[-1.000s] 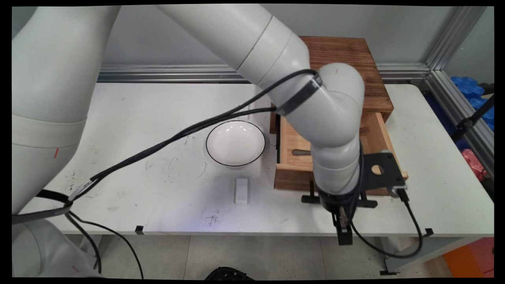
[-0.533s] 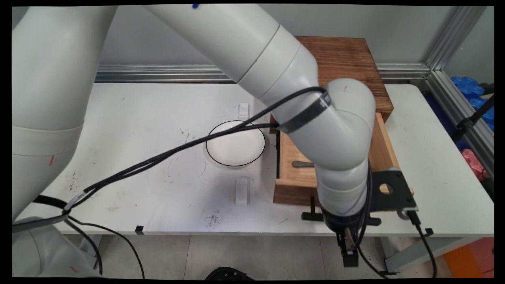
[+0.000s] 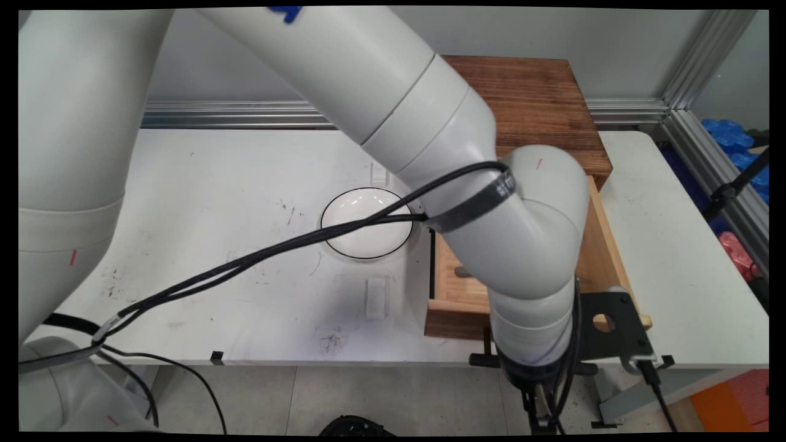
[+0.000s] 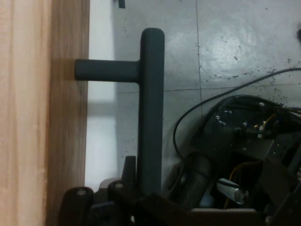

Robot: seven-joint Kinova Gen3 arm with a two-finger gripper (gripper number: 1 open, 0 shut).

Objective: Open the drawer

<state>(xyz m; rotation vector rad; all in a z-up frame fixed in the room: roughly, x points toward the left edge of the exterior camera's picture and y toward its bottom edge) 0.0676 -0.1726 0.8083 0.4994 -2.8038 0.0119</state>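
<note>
My black two-finger tool is clamped on the dark grey bar handle of the wooden drawer, which stands open over the white desk's near edge, right of the black-rimmed white bowl.

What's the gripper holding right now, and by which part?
The gripper holds the wooden drawer by its dark handle bar, near one end.

Brown wooden drawer, dark grey handle.
</note>
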